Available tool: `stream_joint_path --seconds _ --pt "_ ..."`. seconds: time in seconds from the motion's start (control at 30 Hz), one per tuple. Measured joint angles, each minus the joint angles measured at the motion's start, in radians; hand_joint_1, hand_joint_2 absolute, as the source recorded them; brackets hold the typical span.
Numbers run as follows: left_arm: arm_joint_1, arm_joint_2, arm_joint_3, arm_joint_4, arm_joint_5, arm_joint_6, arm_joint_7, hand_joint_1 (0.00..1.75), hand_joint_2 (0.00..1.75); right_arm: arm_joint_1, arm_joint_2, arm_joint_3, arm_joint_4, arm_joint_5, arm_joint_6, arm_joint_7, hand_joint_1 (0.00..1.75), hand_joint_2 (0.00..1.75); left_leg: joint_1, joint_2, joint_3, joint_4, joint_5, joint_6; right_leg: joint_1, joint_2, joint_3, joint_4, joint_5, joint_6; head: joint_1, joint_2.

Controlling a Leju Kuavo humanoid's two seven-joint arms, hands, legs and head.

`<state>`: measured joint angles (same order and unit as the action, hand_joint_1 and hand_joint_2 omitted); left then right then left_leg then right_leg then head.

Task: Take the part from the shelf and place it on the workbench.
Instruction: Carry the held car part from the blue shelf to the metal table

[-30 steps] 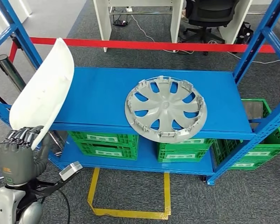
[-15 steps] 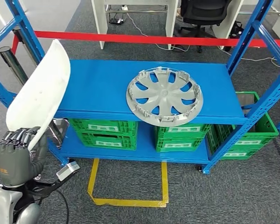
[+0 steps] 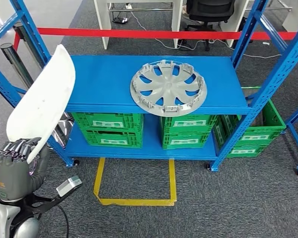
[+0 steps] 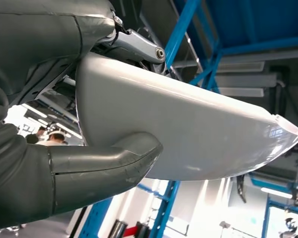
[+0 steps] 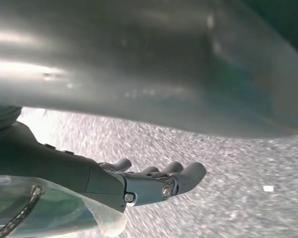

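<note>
My left hand [image 3: 16, 166] grips the lower end of a white curved shell part [image 3: 42, 106], which stands tilted up in front of the shelf's left end. In the left wrist view my thumb [image 4: 102, 163] presses under the white part [image 4: 185, 134] while the fingers wrap over its other side. In the right wrist view my right hand [image 5: 147, 183] hangs over grey carpet with its fingers stretched out and nothing in them.
A silver hubcap [image 3: 168, 88] lies on the blue shelf [image 3: 102, 84], overhanging its front edge. Green crates [image 3: 108, 129] fill the lower level. Yellow floor tape [image 3: 134, 201] marks a square before the shelf. A red barrier tape [image 3: 140, 33] runs behind.
The whole view has shifted: the shelf now looks smaller and farther, so the camera has moved back. My left hand keeps the white part in the same hold.
</note>
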<state>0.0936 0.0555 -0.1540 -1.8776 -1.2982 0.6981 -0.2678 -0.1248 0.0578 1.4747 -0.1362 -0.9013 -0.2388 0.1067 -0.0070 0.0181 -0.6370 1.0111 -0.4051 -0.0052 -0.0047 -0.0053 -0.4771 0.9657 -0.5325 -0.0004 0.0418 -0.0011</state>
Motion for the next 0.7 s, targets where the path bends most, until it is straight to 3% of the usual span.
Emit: stream_joint_path --seconds 0.03,0.1,0.13,0.17,0.2,0.23,0.3,0.37,0.47,0.5,0.57,0.63,0.67,0.7 --pt "0.000 -0.002 0.004 0.000 0.005 0.000 -0.006 1.75 1.75 0.002 0.000 -0.008 0.000 -0.011 0.002 -0.007 0.00 0.00 0.002 -0.004 -0.009 0.027 -0.038 -0.007 -0.002 -0.002 -0.010 -0.002 0.012 -0.007 -0.001 0.000" --pt "-0.001 -0.006 0.011 0.000 0.012 0.000 -0.015 1.75 1.75 0.004 -0.001 -0.023 0.001 -0.030 0.011 -0.021 0.00 0.00 0.009 -0.009 -0.033 0.137 -0.145 -0.020 -0.004 -0.002 -0.032 -0.001 0.036 -0.015 -0.003 0.000" --pt "-0.003 -0.007 0.014 0.000 0.016 0.000 -0.019 1.75 1.75 0.005 -0.002 -0.031 0.001 -0.039 0.017 -0.025 0.00 0.00 0.013 -0.009 -0.043 0.203 -0.182 -0.025 -0.004 -0.002 -0.045 0.001 0.048 -0.014 -0.004 0.000" --pt "-0.005 -0.009 0.016 0.001 0.018 0.000 -0.021 1.75 1.75 0.006 -0.003 -0.038 0.001 -0.045 0.021 -0.028 0.00 0.00 0.016 -0.010 -0.044 0.250 -0.195 -0.029 -0.004 -0.001 -0.059 0.004 0.060 -0.012 -0.004 0.000" --pt "-0.008 -0.010 0.017 0.001 0.020 0.000 -0.024 1.75 1.75 0.008 -0.004 -0.044 0.002 -0.051 0.025 -0.030 0.00 0.00 0.019 -0.010 -0.032 0.268 -0.185 -0.033 -0.005 0.000 -0.077 0.009 0.071 -0.009 -0.004 0.000" --pt "-0.011 -0.012 0.018 0.001 0.022 0.000 -0.025 1.75 1.75 0.009 -0.004 -0.049 0.002 -0.054 0.028 -0.031 0.00 0.00 0.022 -0.010 -0.003 0.245 -0.160 -0.036 -0.007 0.000 -0.093 0.015 0.079 -0.005 -0.004 0.000" --pt "-0.016 -0.014 0.019 0.002 0.023 0.000 -0.028 1.75 1.75 0.011 -0.006 -0.057 0.003 -0.059 0.030 -0.032 0.00 0.00 0.028 -0.013 0.093 0.114 -0.122 -0.042 -0.010 0.001 -0.123 0.030 0.091 0.005 -0.004 0.000" --pt "-0.023 -0.017 0.022 0.002 0.024 0.000 -0.029 1.75 1.75 0.010 -0.010 -0.066 0.004 -0.068 0.029 -0.030 0.00 0.00 0.027 -0.021 0.157 0.004 -0.124 -0.035 -0.010 0.004 -0.143 0.041 0.104 0.020 -0.004 0.000" --pt "-0.030 -0.020 0.025 0.004 0.028 0.000 -0.023 1.75 1.75 0.014 -0.015 -0.080 0.009 -0.090 0.031 0.008 0.00 0.00 0.020 -0.021 0.146 -0.016 -0.118 -0.005 -0.012 0.005 -0.157 0.041 0.127 0.042 -0.004 0.000" --pt "-0.034 -0.021 0.025 0.006 0.029 0.000 -0.019 1.75 1.75 0.016 -0.017 -0.085 0.011 -0.098 0.038 0.036 0.00 0.00 0.020 -0.019 0.136 -0.017 -0.109 0.007 -0.013 0.006 -0.165 0.048 0.116 0.047 -0.004 0.000" --pt "-0.045 -0.022 0.024 0.014 0.030 0.000 -0.007 1.75 1.75 0.020 -0.021 -0.095 0.015 -0.117 0.066 0.117 0.00 0.00 0.020 -0.013 0.110 -0.020 -0.086 0.029 -0.015 0.006 -0.192 0.116 0.037 0.052 -0.001 0.000" --pt "-0.058 -0.022 0.016 0.026 0.027 0.000 0.006 1.75 1.75 0.021 -0.024 -0.104 0.018 -0.135 0.094 0.204 0.00 0.00 0.015 -0.012 0.077 -0.019 -0.060 0.038 -0.014 0.006 -0.225 0.247 -0.061 0.053 0.001 0.000" --pt "-0.062 -0.022 0.011 0.033 0.025 0.000 0.011 1.75 1.75 0.021 -0.025 -0.109 0.020 -0.141 0.102 0.237 0.00 0.00 0.011 -0.011 0.059 -0.018 -0.046 0.040 -0.014 0.006 -0.231 0.302 -0.081 0.053 0.001 0.000" --pt "-0.065 -0.022 0.006 0.040 0.023 0.000 0.015 1.75 1.75 0.022 -0.026 -0.112 0.021 -0.146 0.108 0.261 0.00 0.00 0.008 -0.011 0.041 -0.017 -0.033 0.040 -0.013 0.006 -0.224 0.333 -0.076 0.051 0.001 0.000"
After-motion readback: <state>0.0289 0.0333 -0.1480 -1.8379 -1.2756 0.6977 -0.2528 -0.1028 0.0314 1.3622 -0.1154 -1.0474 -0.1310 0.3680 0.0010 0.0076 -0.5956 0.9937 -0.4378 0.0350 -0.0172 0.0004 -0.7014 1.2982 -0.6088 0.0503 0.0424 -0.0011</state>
